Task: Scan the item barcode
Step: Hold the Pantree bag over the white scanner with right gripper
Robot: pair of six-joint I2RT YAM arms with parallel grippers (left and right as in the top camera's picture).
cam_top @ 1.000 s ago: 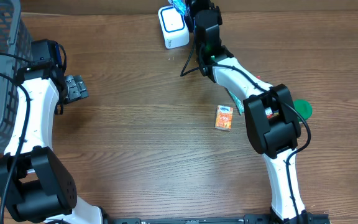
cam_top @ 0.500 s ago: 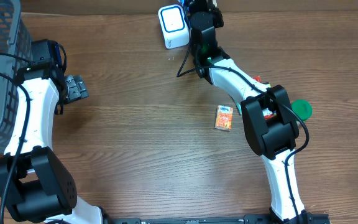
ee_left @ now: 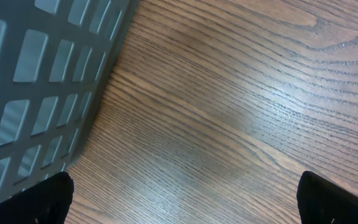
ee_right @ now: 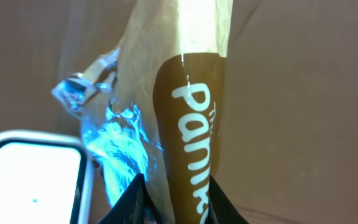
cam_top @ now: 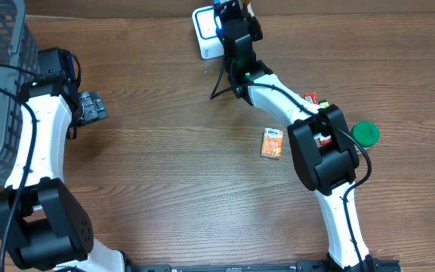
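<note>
Clamping a brown packet (ee_right: 188, 124), the right pincer (ee_right: 174, 202) is held by the far scanner (cam_top: 206, 32); the left pincer (ee_left: 185, 199) is spread wide above the wooden table (cam_top: 165, 151).

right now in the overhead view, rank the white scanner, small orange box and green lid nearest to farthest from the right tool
From the right tool, holding a packet:
1. white scanner, just to its left
2. small orange box, mid-table, nearer the base
3. green lid, out to the right
</note>
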